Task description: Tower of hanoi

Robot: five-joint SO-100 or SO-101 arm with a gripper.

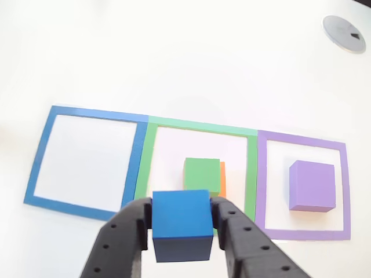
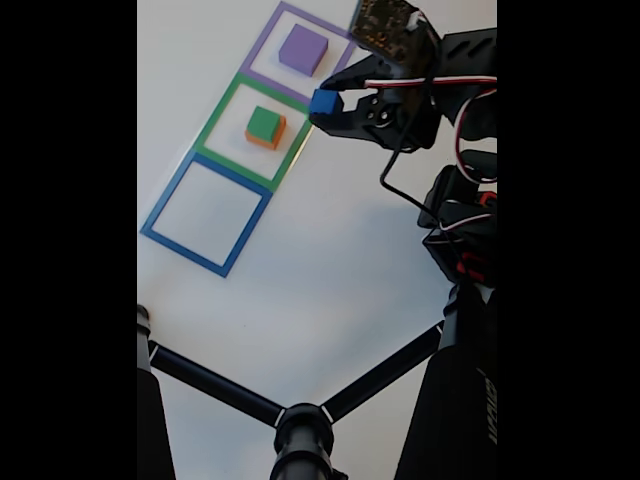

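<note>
Nearest the lens in the other view, the black two-finger claw point(image 1: 181, 223) is clenched on the small matte blue cube point(image 1: 181, 225), one finger pressed to each side, and the cube is lifted clear of the white worktop point(image 1: 191, 69). In that view it hangs over the near edge of the green tape square outline point(image 1: 200, 124), the middle of three. Inside that outline the green square block point(image 1: 202, 172) sits on top of the orange square block point(image 1: 222, 178), whose edge peeks out on the right. To the right, the flat purple square block point(image 1: 312, 185) lies alone inside the purple tape square outline point(image 1: 301, 138). The blue tape square outline point(image 1: 93, 113) on the left holds nothing. I judge the puzzle mid-way: the largest block has its own square, and three smaller blocks remain to be restacked on it, orange first.
</note>
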